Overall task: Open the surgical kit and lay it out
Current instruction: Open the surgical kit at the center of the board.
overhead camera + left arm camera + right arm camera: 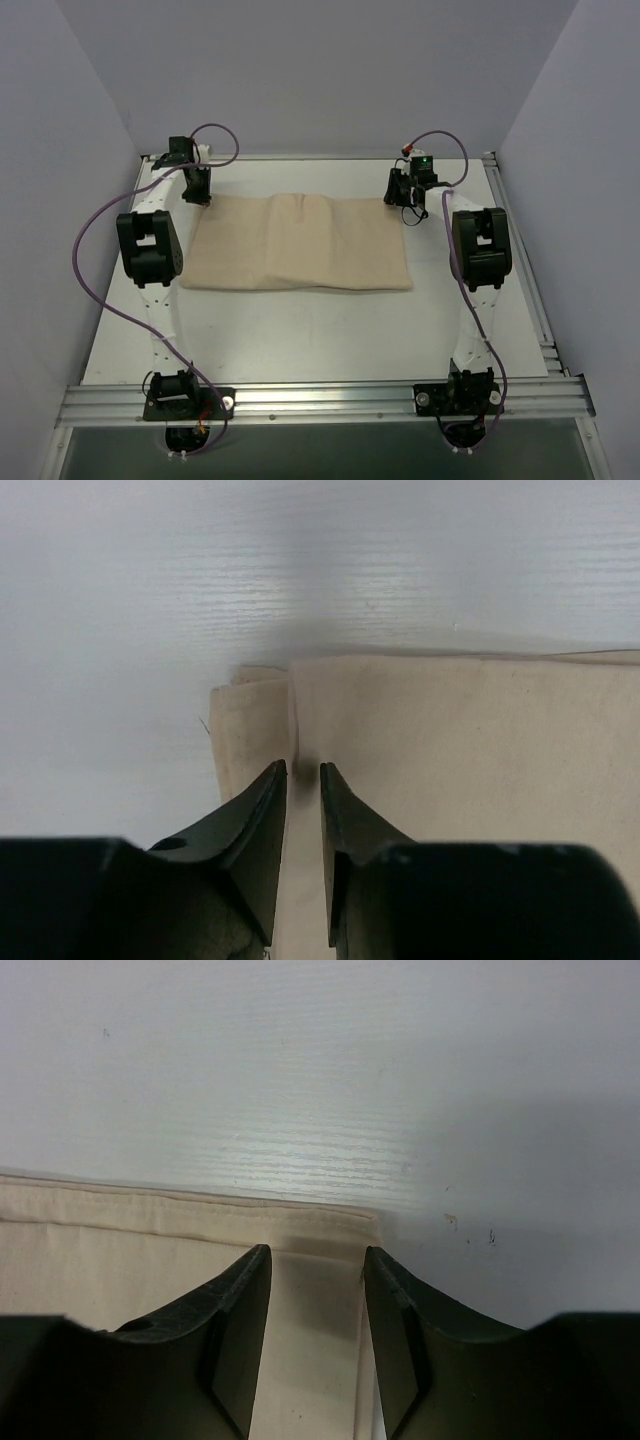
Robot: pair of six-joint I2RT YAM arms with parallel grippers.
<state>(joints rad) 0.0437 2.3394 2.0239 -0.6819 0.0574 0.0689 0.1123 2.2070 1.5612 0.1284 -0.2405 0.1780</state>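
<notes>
The surgical kit is a beige cloth wrap [300,243] lying folded and flat in the middle of the table. Its steel tray, clamps, tweezers and white packets are hidden. My left gripper [198,188] is at the wrap's far left corner. In the left wrist view its jaws [303,768] stand nearly together, with a raised fold of the cloth [460,740] running into the narrow gap. My right gripper [404,192] is at the far right corner. In the right wrist view it [316,1252] is open, astride the hemmed corner of the cloth [120,1230].
The white table [300,330] is framed by aluminium rails [320,400] at the front and along the right side. Grey walls enclose the back and both sides. Purple cables loop from each arm.
</notes>
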